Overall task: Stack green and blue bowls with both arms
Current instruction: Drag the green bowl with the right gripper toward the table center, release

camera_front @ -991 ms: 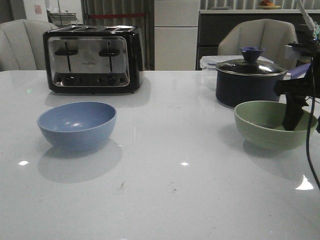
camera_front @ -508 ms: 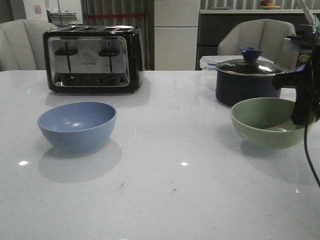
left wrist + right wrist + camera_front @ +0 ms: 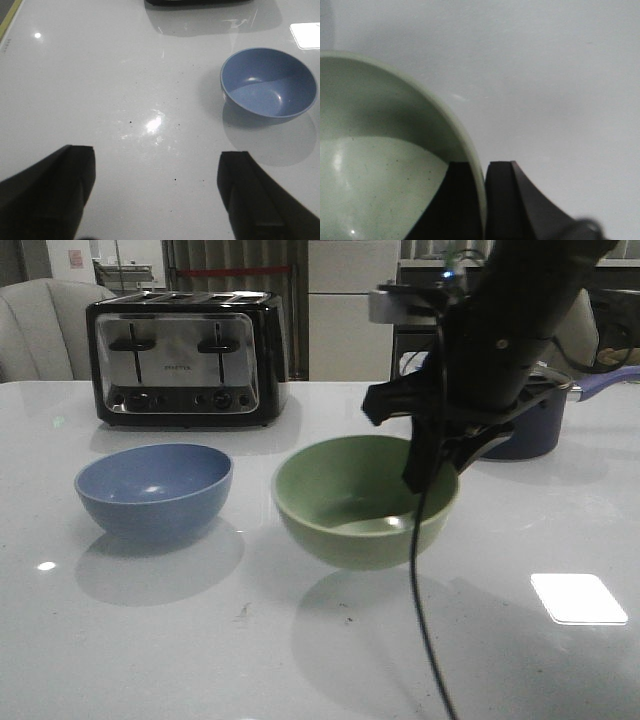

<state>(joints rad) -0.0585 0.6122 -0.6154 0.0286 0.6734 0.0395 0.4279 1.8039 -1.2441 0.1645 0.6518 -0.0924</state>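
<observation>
The pale green bowl (image 3: 355, 500) hangs above the middle of the white table, its shadow below it. My right gripper (image 3: 432, 465) is shut on its right rim, one finger inside and one outside, as the right wrist view shows (image 3: 482, 172) with the green bowl (image 3: 380, 165) filling its left side. The dusty blue bowl (image 3: 153, 490) sits on the table to the left of the green bowl, near it. In the left wrist view the blue bowl (image 3: 268, 82) lies ahead, to one side of my left gripper (image 3: 156, 192), which is open and empty above bare table.
A black and silver toaster (image 3: 186, 357) stands at the back left. A dark blue lidded saucepan (image 3: 535, 420) stands at the back right, partly hidden behind my right arm. Chairs stand beyond the table's (image 3: 300, 660) far edge.
My right arm has lifted the green bowl from the right side and carried it left to the middle of the table, close to the blue bowl. The blue bowl has not moved.
</observation>
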